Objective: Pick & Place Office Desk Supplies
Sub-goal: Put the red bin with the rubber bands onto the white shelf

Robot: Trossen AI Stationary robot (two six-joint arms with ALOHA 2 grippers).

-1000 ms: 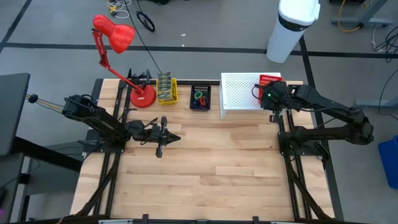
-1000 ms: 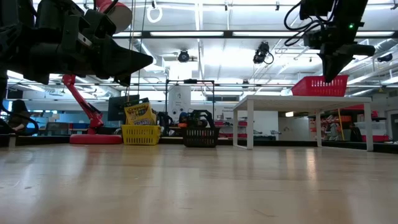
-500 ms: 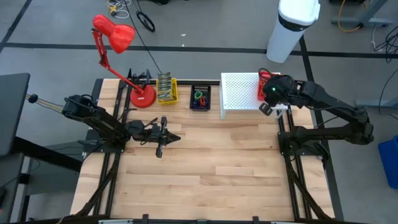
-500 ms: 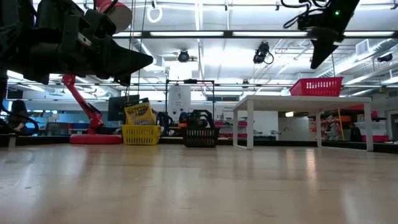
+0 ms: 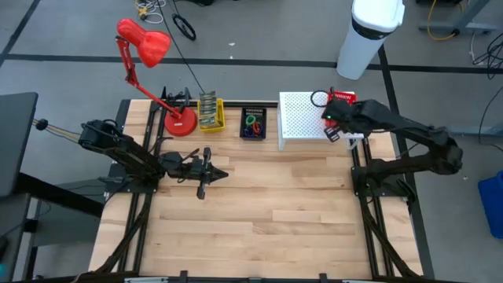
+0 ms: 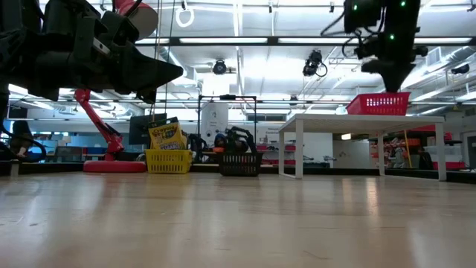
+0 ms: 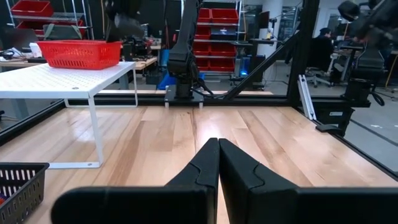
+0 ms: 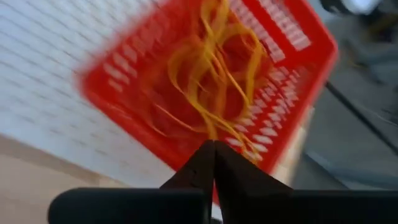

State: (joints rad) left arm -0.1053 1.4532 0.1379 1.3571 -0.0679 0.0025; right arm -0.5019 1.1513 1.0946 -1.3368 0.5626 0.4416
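Thin orange-yellow rubber bands [image 8: 211,68] lie in a red basket [image 8: 280,81] on the white perforated riser [image 5: 302,118] at the table's far right. My right gripper [image 8: 213,144] hangs shut just above that basket [image 6: 379,103], pointing steeply down. Crayon boxes [image 6: 166,136] stand in a yellow basket [image 5: 209,112], and small coloured loops [image 5: 252,122] lie in a black basket [image 6: 239,162], both at the far edge. Low over the table's left half, my left gripper [image 7: 217,142] waits, shut and level, holding nothing. My right gripper appears to pinch strands of the rubber bands [image 8: 210,127] at its fingertips, coming from above at a steep slant. The strands run together at the tips and spread out toward the red basket below. The picture is blurred, so how many strands cannot be told.
A red desk lamp [image 5: 145,43] stands at the far left with its base [image 5: 181,122] beside the yellow basket. The riser's legs [image 6: 300,152] stand on the table. Bare wooden tabletop [image 5: 259,212] stretches across the middle and the near side.
My right gripper has rolled about its own axis above the red basket, tipping aside and then pointing down again, and has shifted a little toward the table's far edge.
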